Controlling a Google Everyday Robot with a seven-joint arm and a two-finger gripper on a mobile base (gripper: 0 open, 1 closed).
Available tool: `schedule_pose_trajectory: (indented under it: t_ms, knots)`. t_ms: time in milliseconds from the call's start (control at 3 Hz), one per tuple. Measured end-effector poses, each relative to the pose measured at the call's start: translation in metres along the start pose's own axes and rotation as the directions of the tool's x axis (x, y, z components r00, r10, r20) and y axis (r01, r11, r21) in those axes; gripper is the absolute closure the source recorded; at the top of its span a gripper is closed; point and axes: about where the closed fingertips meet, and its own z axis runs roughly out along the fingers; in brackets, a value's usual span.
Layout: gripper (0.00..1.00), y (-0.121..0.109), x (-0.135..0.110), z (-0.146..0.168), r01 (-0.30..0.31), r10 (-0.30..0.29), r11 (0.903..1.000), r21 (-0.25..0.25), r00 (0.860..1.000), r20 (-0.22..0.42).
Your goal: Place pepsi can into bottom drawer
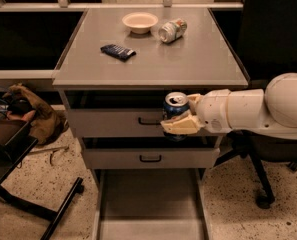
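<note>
Carrying step in hand: I have the claw (180, 126) clamped around the pepsi can (176, 105). The can is upright, just off the front edge of the desk (188, 59), right of centre. The bottom drawer (150, 204) stands open below. In my judgement, the next move calls for a straight descent, then release inside the tray.

— Where is the pepsi can (176, 105) sitting?
— It is standing upright, dark blue with its silver top showing, and the gripper (176, 121) is clasping it in mid-air in front of the top drawer.
— And the bottom drawer (148, 199)?
— It is lying pulled fully out, a shallow grey tray, below the can and well apart from it.
</note>
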Motion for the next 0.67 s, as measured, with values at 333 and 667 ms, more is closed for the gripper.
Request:
schedule_pose_trajectory:
  t_ms: [333, 667]
  knots:
    - [1.0, 0.008, 0.034, 0.028, -0.025, 0.025, 0.9997, -0.004, 0.999, 0.043]
    - [1.0, 0.014, 0.079, 0.073, -0.065, 0.061, 0.9974, 0.033, 0.992, 0.115]
